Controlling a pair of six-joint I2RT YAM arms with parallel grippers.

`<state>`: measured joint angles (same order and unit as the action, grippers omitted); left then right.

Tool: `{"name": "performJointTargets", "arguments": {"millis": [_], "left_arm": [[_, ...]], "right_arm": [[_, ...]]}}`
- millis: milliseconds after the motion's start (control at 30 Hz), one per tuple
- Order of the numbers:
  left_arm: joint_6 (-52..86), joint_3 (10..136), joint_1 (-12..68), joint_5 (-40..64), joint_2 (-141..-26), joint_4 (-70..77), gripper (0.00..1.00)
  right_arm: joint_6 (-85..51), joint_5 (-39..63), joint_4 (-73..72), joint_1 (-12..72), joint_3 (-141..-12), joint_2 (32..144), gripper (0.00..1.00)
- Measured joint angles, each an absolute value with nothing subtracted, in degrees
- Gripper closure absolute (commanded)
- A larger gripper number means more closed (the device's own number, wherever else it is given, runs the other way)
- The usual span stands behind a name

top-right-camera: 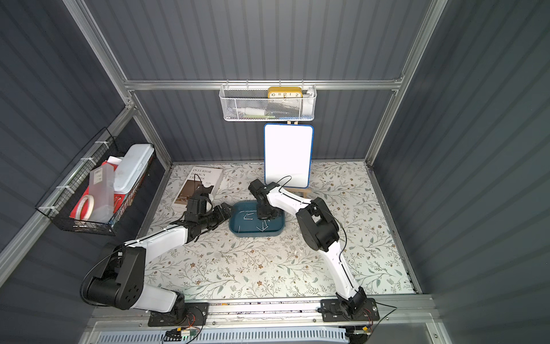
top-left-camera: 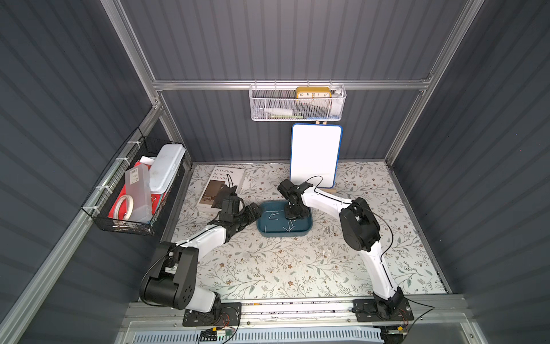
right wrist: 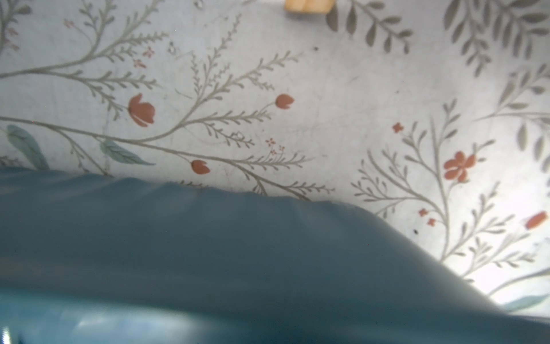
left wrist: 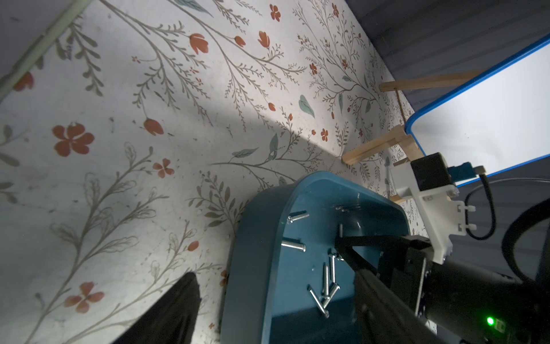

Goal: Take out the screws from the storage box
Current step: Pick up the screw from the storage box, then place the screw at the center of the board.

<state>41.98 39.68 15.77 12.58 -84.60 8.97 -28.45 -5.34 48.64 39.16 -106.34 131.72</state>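
- Right pincer (top-left-camera: 290, 219) is down inside the storage box (top-left-camera: 282, 234), in its 3 o'clock half. Jaws closed, tips meeting at the box floor in the left wrist view. Can't tell if a screw is pinched between them.
- Left pincer (top-left-camera: 257, 211) is at the box's 9 o'clock wall, with one finger (left wrist: 175, 309) outside that wall. Open, not gripping.
- Storage box sits on the floral tabletop (top-left-camera: 268, 268), just past centre toward 12 o'clock, between the two pincers.
- Screws (top-left-camera: 274, 219): several loose on the box floor. Crossed bunch toward 6 o'clock, a pair near the middle, a single at the 7 o'clock corner.
- Black wire basket (top-left-camera: 125, 222) hangs on the side wall at 9 o'clock, holding boxes and a tape roll.
- Book (top-left-camera: 221, 187) lies at 11 o'clock, just behind the left pincer.
- Whiteboard (top-left-camera: 315, 155) stands on a wooden stand at 12 to 1 o'clock, behind the right arm.
- White mesh basket (top-left-camera: 297, 110) is on the back wall at 12 o'clock, with a yellow clock (top-left-camera: 313, 92) inside.
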Motion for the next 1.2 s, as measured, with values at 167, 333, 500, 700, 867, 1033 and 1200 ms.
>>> {"name": "performJointTargets", "arguments": {"millis": [167, 333, 500, 700, 867, 1033, 1200], "left_arm": [[41.98, 39.7, 15.77, 12.47, -84.51, 8.91, 0.15], [41.98, 39.7, 15.77, 12.67, -82.87, 8.54, 0.14], [41.98, 39.7, 15.77, 12.64, -81.69, 8.29, 0.13], [41.98, 39.7, 15.77, 12.34, -80.53, 7.29, 0.13], [41.95, 39.7, 15.77, 12.12, -79.09, 7.11, 0.13], [41.93, 39.7, 15.77, 11.62, -78.67, 5.96, 0.13], [41.93, 39.7, 15.77, 11.31, -77.38, 4.67, 0.13]], "right_arm": [[-27.97, -5.37, 51.55, 39.22, -109.91, 133.25, 0.96], [-27.14, -5.89, 53.76, 39.64, -112.97, 132.46, 0.96], [-26.98, -6.22, 55.27, 40.07, -112.84, 130.23, 0.96], [-27.14, -6.28, 55.7, 40.25, -110.21, 126.5, 0.96], [-27.79, -6.83, 55.48, 40.23, -105.65, 120.88, 0.96], [-29.12, -8.36, 54.52, 40.1, -97.78, 111.66, 0.96], [-30.39, -9.69, 53.49, 38.52, -88.27, 101.03, 0.96]]}}
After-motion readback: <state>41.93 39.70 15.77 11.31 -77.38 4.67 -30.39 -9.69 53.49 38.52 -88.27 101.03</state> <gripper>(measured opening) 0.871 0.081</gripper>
